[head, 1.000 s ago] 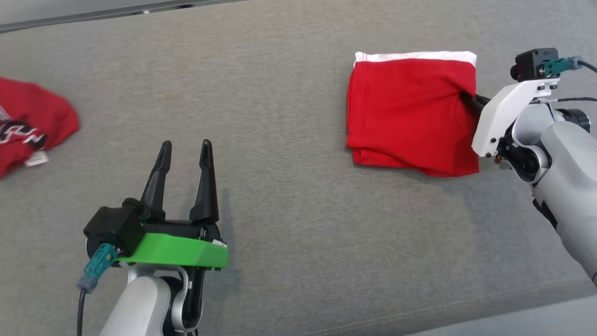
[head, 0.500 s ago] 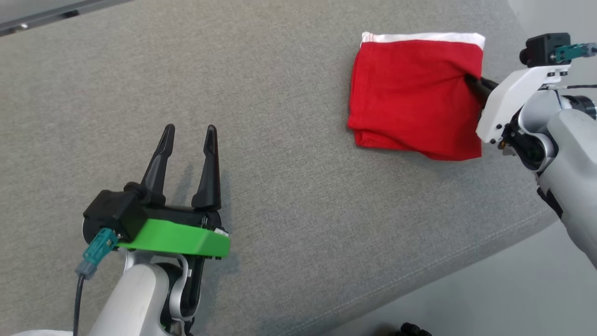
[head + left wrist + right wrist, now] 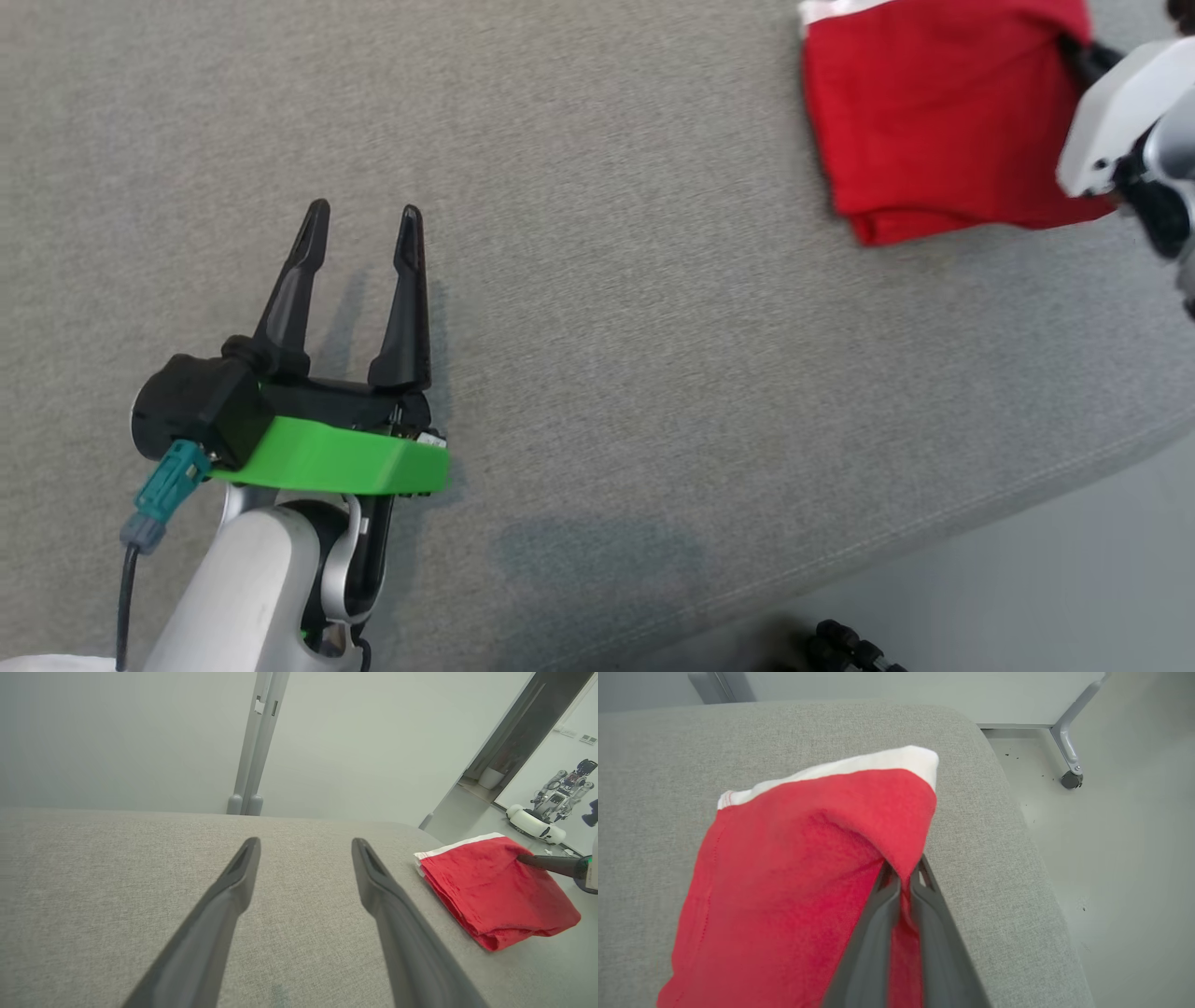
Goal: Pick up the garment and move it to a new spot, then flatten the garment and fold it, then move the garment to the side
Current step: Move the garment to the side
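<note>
A folded red garment (image 3: 934, 112) with a white band along its far edge lies on the grey cushion near the surface's right end. My right gripper (image 3: 1075, 51) is shut on the garment's right edge, and in the right wrist view its fingertips (image 3: 901, 877) pinch a raised fold of red cloth (image 3: 784, 882). My left gripper (image 3: 364, 213) hovers open over bare cushion at the lower left, well apart from the garment. In the left wrist view the left gripper (image 3: 306, 845) holds nothing, with the garment (image 3: 490, 891) to its right.
The grey cushioned surface (image 3: 653, 327) ends in a seam at the lower right, with pale floor (image 3: 1074, 579) beyond. A dark object (image 3: 845, 644) sits on the floor. A caster leg (image 3: 1068, 778) stands past the cushion's rounded corner. Another robot (image 3: 551, 807) stands far off.
The head view has swung, so the crumpled red garment at the left has left the picture. The right gripper and the folded garment now sit farther up and right, nearer the cushion's end.
</note>
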